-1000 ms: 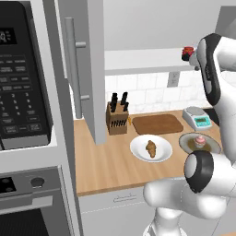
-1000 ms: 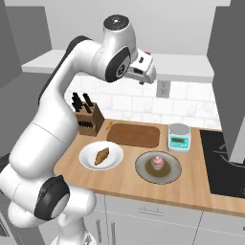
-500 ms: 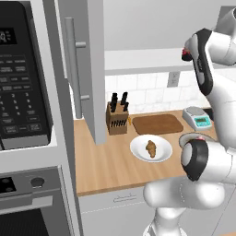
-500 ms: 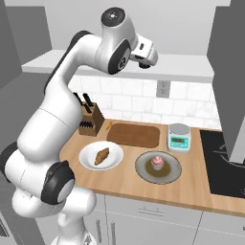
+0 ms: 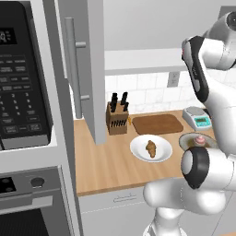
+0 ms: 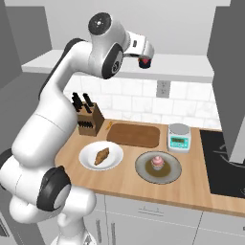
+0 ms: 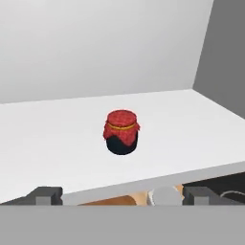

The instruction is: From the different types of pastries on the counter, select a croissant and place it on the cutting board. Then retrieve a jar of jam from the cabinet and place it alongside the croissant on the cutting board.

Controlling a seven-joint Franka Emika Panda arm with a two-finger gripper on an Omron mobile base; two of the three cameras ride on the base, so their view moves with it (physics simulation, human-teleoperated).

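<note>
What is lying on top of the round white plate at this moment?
On the white plate lies one croissant, near the middle. The patch of plate under the croissant is covered.

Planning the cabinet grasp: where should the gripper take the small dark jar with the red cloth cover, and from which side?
Grip the small dark jar with the red cloth cover across its round dark body, below the flared cloth skirt. Come in level from the open front of the white cabinet shelf: it stands upright and alone, directly ahead of the gripper, whose fingers are spread wide.
</note>
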